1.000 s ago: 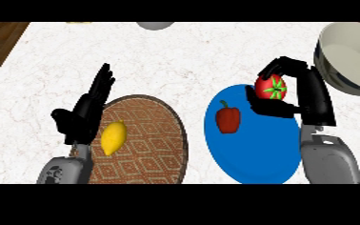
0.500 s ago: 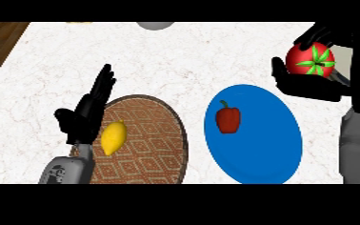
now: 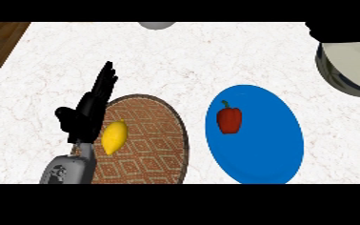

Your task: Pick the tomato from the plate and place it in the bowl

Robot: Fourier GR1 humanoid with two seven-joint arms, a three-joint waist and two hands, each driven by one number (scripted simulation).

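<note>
In the head view, your right hand point(image 3: 336, 32) sat at two o'clock above the bowl point(image 3: 340, 70); you could not tell its fingers' state, and the tomato was hidden. The blue plate point(image 3: 271, 148) held only a red pepper point(image 3: 229, 119). Your left hand point(image 3: 90, 108) rested with straight fingers at nine o'clock.
</note>
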